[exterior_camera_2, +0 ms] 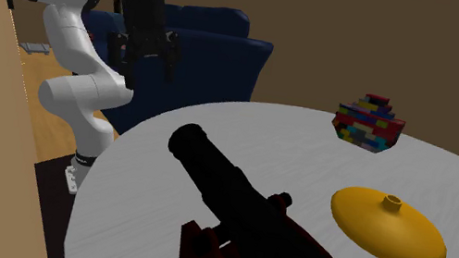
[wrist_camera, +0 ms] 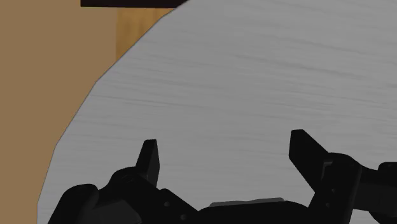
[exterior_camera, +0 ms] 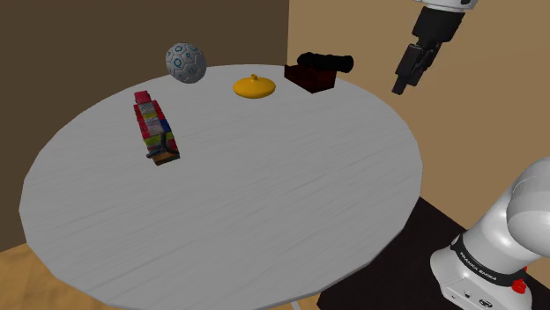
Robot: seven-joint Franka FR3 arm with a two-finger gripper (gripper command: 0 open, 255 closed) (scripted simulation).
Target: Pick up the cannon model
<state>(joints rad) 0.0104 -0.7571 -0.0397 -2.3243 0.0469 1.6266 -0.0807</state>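
- Fingers of the black gripper stand spread wide with nothing clasped; the wrist view shows bare tabletop between them.
- In the shoulder view the gripper hangs in the air beyond the rim of the round grey-white table, on that view's right and well apart from every object on it.
- The cannon model, a black barrel on a dark red carriage, sits at the table's far edge in the shoulder view, just inside the rim.
- Its long axis runs along the barrel, roughly level with the tabletop. The muzzle points to the shoulder view's right, toward the side where the gripper hangs.
- In the second exterior view the muzzle faces up and to the left, toward the white arm.
- A flat yellow disc with a small knob lies near the cannon, on its breech side.
- A grey patterned ball rests further along the far edge.
- A multicoloured stack of toy bricks lies nearer the table's middle.
- A dark blue armchair stands behind the arm.
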